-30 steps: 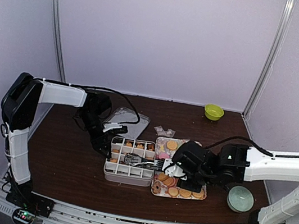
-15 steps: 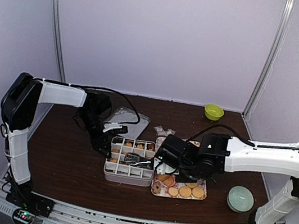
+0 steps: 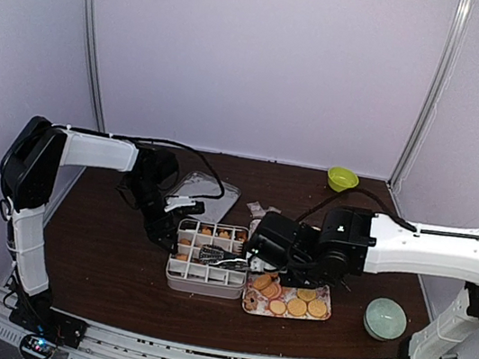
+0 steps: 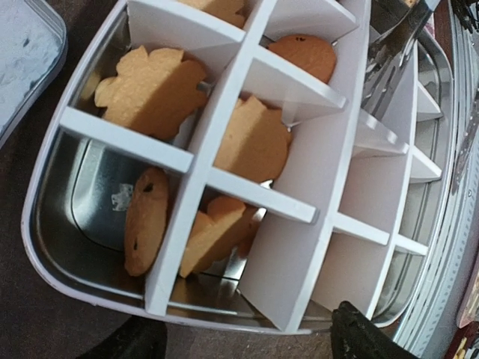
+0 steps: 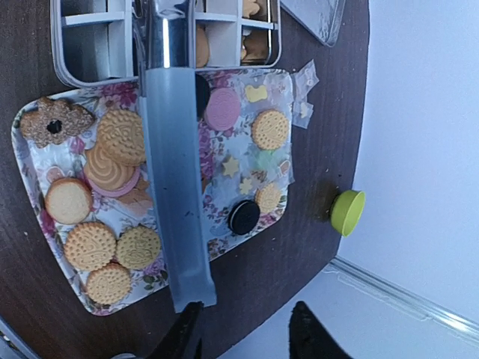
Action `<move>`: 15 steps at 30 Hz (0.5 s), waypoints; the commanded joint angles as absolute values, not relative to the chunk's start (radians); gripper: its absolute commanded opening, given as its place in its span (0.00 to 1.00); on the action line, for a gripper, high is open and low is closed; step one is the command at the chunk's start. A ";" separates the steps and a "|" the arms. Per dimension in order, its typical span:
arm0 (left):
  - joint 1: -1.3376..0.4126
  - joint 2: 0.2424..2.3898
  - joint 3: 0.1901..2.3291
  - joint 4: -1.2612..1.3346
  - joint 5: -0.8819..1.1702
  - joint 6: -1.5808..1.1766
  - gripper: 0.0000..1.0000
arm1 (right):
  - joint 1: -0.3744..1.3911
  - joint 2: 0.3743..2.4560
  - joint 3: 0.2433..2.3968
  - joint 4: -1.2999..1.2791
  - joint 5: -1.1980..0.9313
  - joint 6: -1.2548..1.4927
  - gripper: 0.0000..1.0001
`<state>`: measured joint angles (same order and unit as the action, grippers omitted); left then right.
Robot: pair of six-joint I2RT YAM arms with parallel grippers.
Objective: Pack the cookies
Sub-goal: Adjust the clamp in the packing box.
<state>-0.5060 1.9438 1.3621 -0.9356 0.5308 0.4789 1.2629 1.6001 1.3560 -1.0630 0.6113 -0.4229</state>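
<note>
Packing looks partly done. A few small golden cookies point(image 4: 153, 90) lie in the 12 o'clock compartments of the white divided metal tin point(image 3: 202, 286). Most wait on the floral rectangular tray point(image 5: 217, 224) at its 3 o'clock. The right hand point(image 5: 243, 333) is open and empty above the grey-handled steel tongs point(image 5: 176, 194). The left hand point(image 4: 243, 340) is released at the tin's 10 o'clock corner, possibly touching.
</note>
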 commanded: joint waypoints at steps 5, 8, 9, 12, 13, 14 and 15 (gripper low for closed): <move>-0.505 1.753 1.419 -1.156 0.492 0.670 0.90 | 1.212 1.341 1.228 -0.817 0.665 0.157 0.86; -0.505 1.728 1.499 -1.267 0.553 0.711 0.97 | 1.210 1.235 1.145 -0.765 0.643 0.379 1.00; -0.507 1.728 1.525 -1.286 0.583 0.720 0.98 | 1.208 1.190 1.103 -0.720 0.610 0.424 1.00; -0.531 1.759 1.612 -1.323 0.661 0.737 0.98 | 1.173 1.034 0.900 -0.507 0.401 0.551 1.00; -0.544 1.780 1.640 -1.328 0.681 0.739 0.98 | 1.156 0.986 0.830 -0.419 0.342 0.595 1.00; -0.557 1.799 1.665 -1.332 0.695 0.742 0.98 | 1.136 0.943 0.773 -0.356 0.303 0.650 1.00; -0.567 1.824 1.685 -1.341 0.713 0.746 0.98 | 1.113 0.911 0.723 -0.314 0.275 0.701 1.00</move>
<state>-0.5217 1.7531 1.6081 -1.2629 0.5983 0.6914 1.1736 1.0161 0.9039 -0.5934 0.4808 0.4129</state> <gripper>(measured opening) 0.977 0.999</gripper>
